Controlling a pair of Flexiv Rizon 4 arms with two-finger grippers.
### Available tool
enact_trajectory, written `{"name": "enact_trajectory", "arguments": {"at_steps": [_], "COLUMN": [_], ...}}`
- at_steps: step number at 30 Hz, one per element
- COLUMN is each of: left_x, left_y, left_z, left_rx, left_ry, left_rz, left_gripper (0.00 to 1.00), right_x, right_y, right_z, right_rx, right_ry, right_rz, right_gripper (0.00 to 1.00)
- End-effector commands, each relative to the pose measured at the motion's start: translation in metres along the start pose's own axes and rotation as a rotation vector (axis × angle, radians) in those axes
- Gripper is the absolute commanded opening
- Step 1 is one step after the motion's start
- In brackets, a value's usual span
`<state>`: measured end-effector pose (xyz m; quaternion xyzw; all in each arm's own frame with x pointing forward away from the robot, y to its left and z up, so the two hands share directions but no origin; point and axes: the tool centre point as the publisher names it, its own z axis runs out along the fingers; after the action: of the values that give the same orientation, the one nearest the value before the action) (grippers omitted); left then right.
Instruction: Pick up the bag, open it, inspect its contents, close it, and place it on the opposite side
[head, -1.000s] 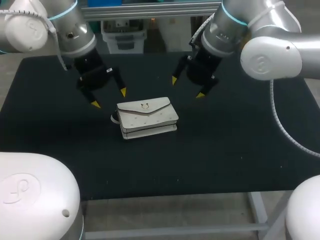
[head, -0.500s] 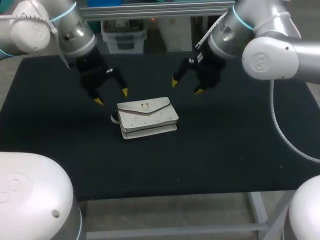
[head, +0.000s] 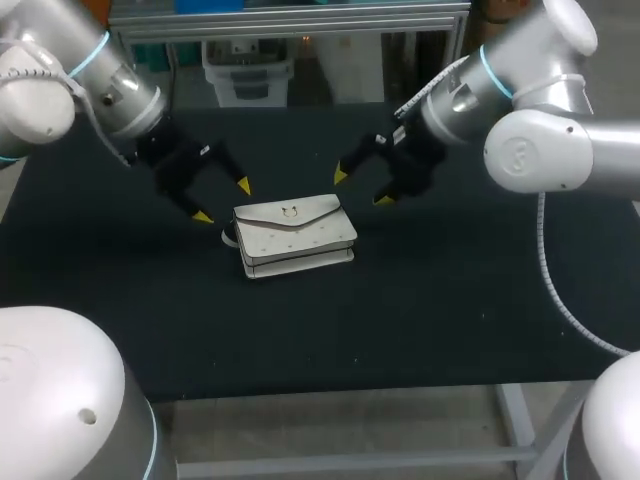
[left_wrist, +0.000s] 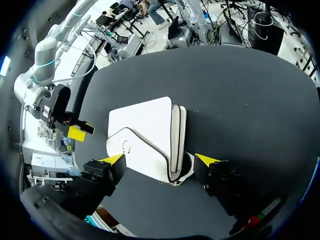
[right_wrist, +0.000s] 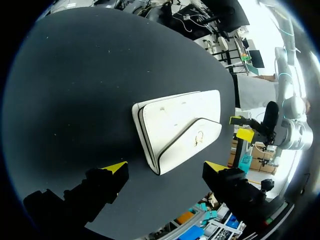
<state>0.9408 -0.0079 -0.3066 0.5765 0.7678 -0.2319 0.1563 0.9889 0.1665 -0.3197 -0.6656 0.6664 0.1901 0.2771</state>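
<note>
On the middle of the worktop (head: 450, 300) the white bag (head: 295, 235) lies flat, its long axis running between two released, empty pincers, the left pincer (head: 222, 200) slightly nearer than the right pincer (head: 361, 188).

Left pincer (left_wrist: 160, 159) spread wide — white bag (left_wrist: 145, 131) lying flat beneath.

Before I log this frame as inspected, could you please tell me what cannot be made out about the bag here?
Bag contents: every view, the closed flap covers them.
Clasp: head view, too small to show how it fastens.
Loop at the bag's end: head view, mostly hidden behind the bag.
Bag's underside: every view, it lies on the table.
</note>
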Motion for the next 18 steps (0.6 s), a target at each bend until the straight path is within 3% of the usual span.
{"name": "enact_trajectory", "arguments": {"at_steps": [1,8,13,14,18], "left_x": [0.006,0.01,0.008,0.007,0.006], "left_y": [-0.012,-0.013,-0.012,-0.011,-0.005], "left_z": [0.011,0.022,0.027,0.029,0.031], "left_rx": [-0.062,-0.191,-0.188,-0.182,-0.162], "left_ry": [-0.105,-0.185,-0.253,-0.262,-0.24], "left_rz": [0.02,0.072,0.116,0.113,0.098], "left_gripper": [0.91,0.94,0.95,1.0,1.0], "right_x": [0.005,0.01,0.007,0.006,0.003], "right_y": [0.003,0.002,-0.001,-0.001,-0.003], "right_z": [0.007,0.014,0.015,0.014,0.014], "right_rx": [0.004,-0.001,-0.016,-0.029,-0.056], "right_ry": [-0.049,-0.1,-0.137,-0.16,-0.16], "right_rz": [0.01,0.012,-0.021,-0.028,-0.024], "right_gripper": [1.0,1.0,1.0,1.0,1.0]}}
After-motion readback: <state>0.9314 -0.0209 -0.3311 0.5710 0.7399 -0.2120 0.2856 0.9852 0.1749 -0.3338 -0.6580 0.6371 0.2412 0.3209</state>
